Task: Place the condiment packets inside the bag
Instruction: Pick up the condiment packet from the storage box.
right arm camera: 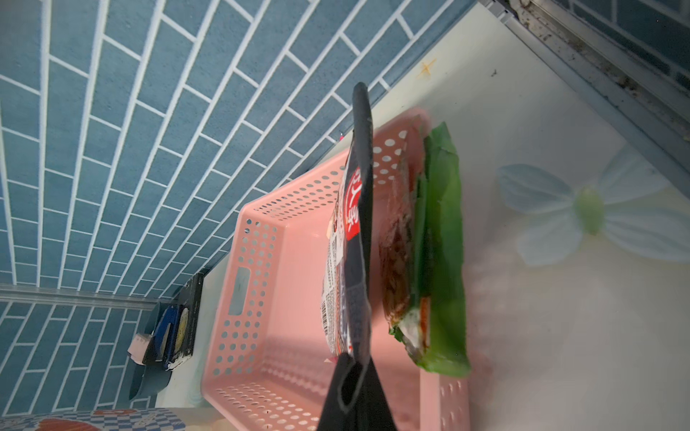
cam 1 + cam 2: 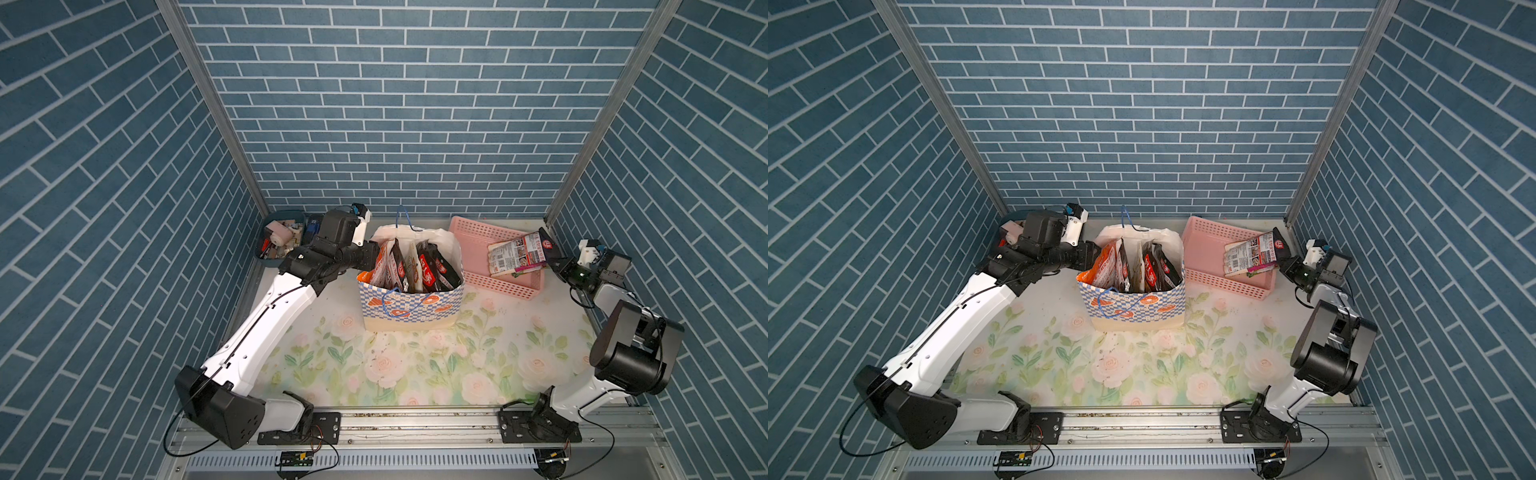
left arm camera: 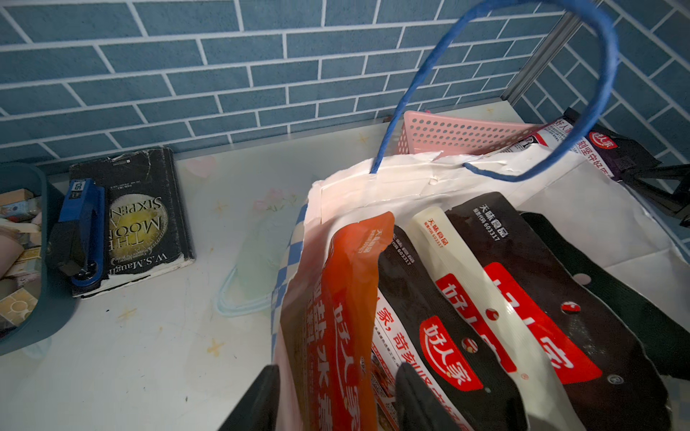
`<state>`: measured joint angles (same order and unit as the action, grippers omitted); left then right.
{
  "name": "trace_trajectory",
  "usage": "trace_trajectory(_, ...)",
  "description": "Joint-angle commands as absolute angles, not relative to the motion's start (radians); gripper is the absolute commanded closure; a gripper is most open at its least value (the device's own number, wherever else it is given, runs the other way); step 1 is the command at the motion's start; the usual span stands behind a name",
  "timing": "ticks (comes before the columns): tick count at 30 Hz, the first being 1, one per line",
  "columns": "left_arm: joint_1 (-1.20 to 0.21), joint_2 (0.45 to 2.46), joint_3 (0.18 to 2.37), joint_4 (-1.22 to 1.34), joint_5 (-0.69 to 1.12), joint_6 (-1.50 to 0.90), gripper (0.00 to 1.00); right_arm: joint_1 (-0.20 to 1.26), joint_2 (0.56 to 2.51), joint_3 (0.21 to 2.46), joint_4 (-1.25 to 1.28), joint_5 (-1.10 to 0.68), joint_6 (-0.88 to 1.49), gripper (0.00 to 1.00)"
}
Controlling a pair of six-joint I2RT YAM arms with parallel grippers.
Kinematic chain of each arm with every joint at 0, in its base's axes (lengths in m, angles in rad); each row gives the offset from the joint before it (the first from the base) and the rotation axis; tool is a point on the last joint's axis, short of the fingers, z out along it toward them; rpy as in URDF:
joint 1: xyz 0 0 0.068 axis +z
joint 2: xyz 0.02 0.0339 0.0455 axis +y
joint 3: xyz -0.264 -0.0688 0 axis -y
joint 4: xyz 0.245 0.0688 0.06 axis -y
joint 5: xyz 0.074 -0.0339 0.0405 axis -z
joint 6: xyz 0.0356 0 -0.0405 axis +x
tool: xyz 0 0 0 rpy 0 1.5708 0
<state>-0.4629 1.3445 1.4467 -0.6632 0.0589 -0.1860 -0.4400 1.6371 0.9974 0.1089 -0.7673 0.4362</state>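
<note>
My right pincer [image 2: 555, 257] clamped on black-and-white packet [image 2: 519, 251] by its end, at pink basket [image 2: 498, 286], tabletop's back right corner. Beneath it, green packet [image 1: 444, 261] lies in basket. Checked bag [image 2: 411, 307] stands mid-tabletop near back edge, packets [image 2: 428, 266] upright inside. My left pincer [image 3: 338, 377]: jaws apart, straddling bag rim and orange packet [image 3: 347, 298]. Plan: I lift clear of basket wall, carry high, lower edge-first into gap at bag's basket side; watch blue handle [image 3: 608, 74].

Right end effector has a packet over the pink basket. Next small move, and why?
Probably raise the right end effector a little: it is shut on the black packet, which hangs low over the pink basket, close to a green packet. Clearing the basket rim should come before swinging toward the bag.
</note>
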Motion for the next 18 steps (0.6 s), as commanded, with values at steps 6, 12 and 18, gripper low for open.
trace_trajectory(6,-0.458,1.271,1.429,-0.626,0.005,-0.190,0.41,-0.280,1.452,1.034,0.135,-0.698,0.242,1.00)
trace_trajectory(12,-0.459,1.258,1.421,-0.611,0.006,-0.193,0.40,-0.183,1.439,1.062,0.019,-0.568,0.115,1.00)
trace_trajectory(18,-0.457,1.252,1.423,-0.612,0.014,-0.197,0.40,-0.174,1.463,1.033,0.027,-0.456,0.126,1.00)
